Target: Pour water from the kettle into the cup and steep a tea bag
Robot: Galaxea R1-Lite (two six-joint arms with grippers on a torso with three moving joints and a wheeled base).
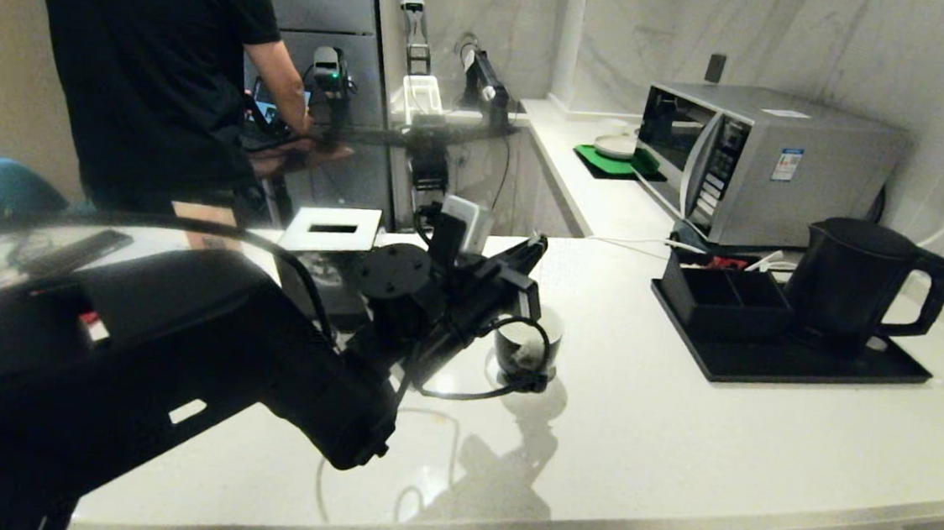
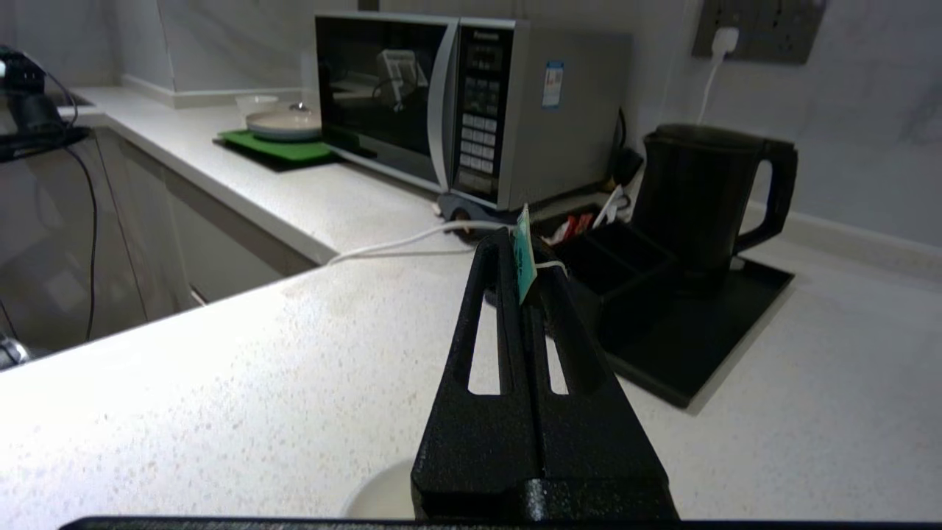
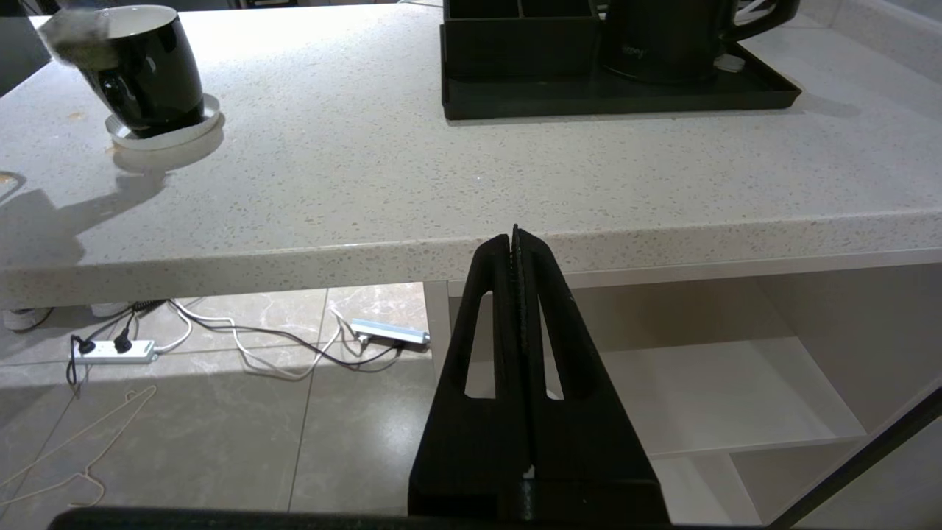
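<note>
Pinching the tea bag's green tag (image 2: 523, 254), left jaws hide most of the cup (image 1: 526, 347); right jaws closed, empty.

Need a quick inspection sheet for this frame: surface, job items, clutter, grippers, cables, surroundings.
Surface: pale speckled counter, no spill seen.
Job's things: cup on a white coaster; kettle upright on the black tray; tea bag's green tag pinched in the left gripper; the bag itself not clearly seen.
Clutter: organizer box on the tray; microwave; green mat with a dish.
Grippers: left gripper shut over the cup; right gripper shut, empty, above counter height.
Cables: white cord on the counter; power strip on the floor.
Surroundings: a person behind the counter.
</note>
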